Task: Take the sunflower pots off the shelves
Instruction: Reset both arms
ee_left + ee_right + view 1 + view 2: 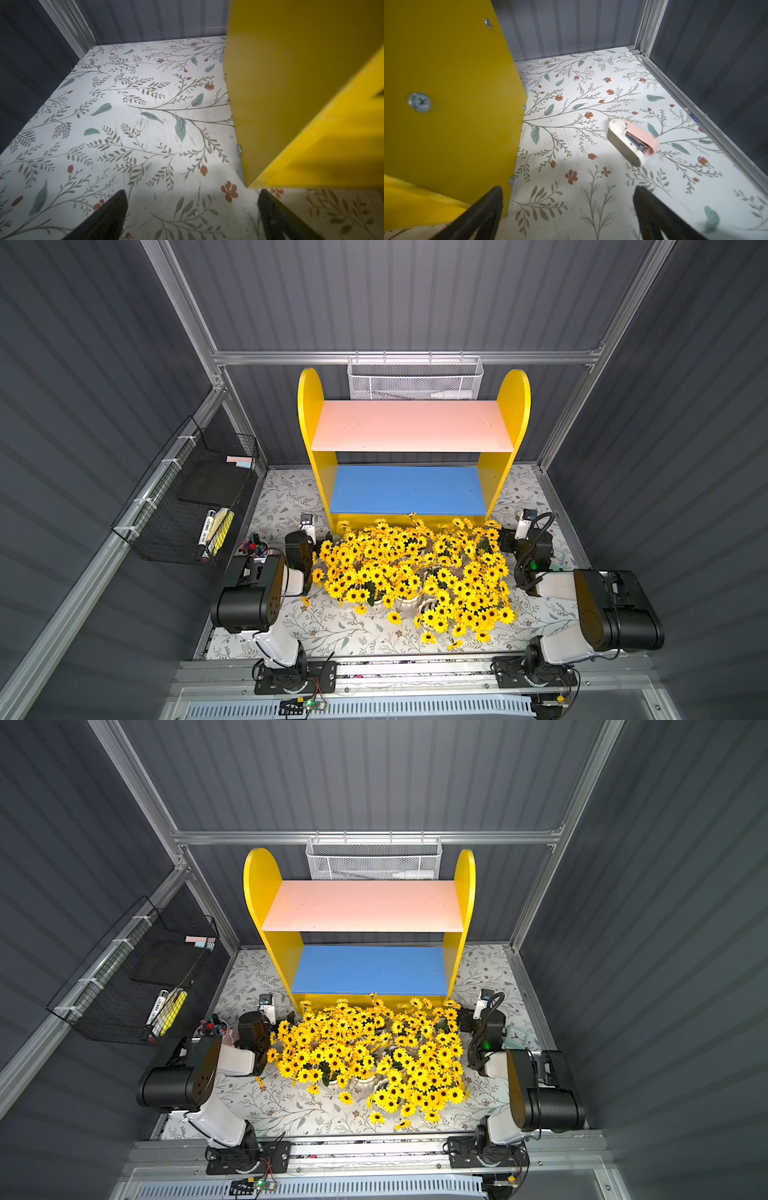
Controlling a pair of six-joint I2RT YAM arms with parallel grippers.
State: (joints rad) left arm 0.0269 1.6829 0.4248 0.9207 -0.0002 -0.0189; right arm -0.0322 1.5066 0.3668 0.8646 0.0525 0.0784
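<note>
Several sunflower pots (415, 568) (365, 1052) stand crowded together on the table in front of the shelves (411, 427) (365, 907). Their yellow blooms hide most of the white pots. Both the pink upper board and the blue lower board (407, 489) are bare. My left gripper (192, 194) is open and empty above the table, beside the shelves' yellow left side panel (291, 83). My right gripper (569, 190) is also open and empty, beside the yellow right side panel (446, 83). Neither wrist view shows a pot.
A pink and white stapler (632, 141) lies on the floral tabletop (571, 104) right of the shelves. A cup of markers (253, 549) stands by the left arm. A black wire basket (195, 497) hangs on the left wall, a white mesh basket (415, 379) behind the shelves.
</note>
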